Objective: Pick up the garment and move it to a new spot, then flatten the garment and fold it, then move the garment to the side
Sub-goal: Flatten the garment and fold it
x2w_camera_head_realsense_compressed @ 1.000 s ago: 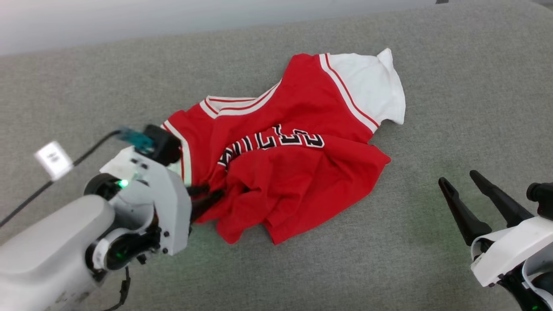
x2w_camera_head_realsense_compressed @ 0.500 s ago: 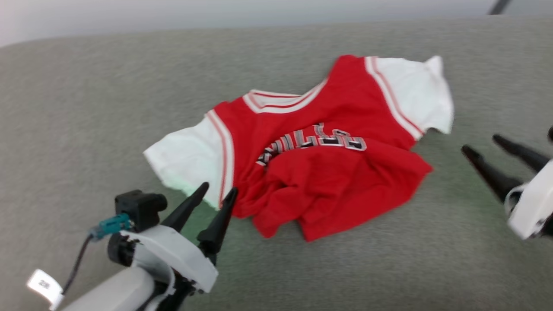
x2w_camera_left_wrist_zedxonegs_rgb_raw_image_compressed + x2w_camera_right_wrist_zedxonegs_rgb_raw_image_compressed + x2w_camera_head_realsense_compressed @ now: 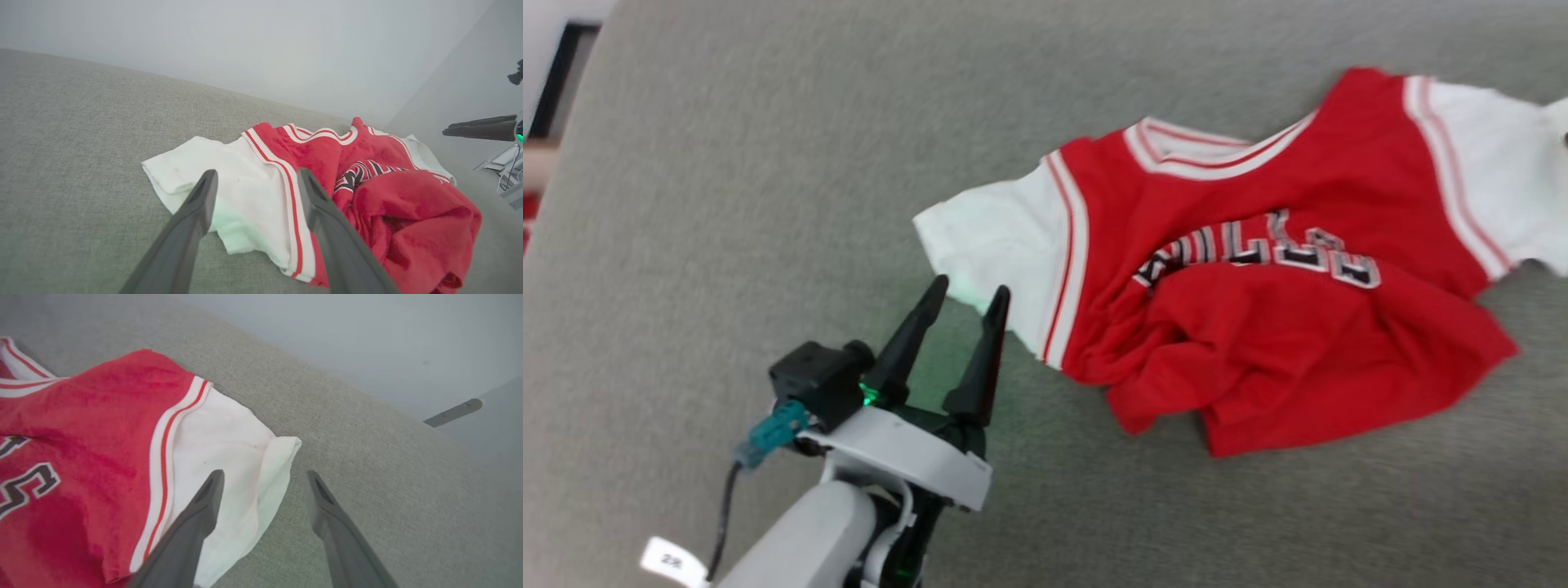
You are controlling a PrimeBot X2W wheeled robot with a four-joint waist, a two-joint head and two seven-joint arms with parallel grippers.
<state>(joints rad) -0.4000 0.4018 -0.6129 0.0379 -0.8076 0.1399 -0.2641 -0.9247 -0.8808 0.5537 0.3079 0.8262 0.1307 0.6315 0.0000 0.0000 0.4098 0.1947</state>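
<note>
Item: red cloth shirt (image 3: 1258, 327), white sleeves; soft, light, limp (my guess); take at sleeve edges; left claw (image 3: 970, 286), right claw (image 3: 264, 473) both spread, empty.

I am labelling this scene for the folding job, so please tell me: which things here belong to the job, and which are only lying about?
Belongs to the job:
- the garment, crumpled
- the left gripper, open
- the right gripper, open
- the grey surface under the garment

Only lying about:
- the pale bracket with cables
- the dark bar beyond the surface
</note>
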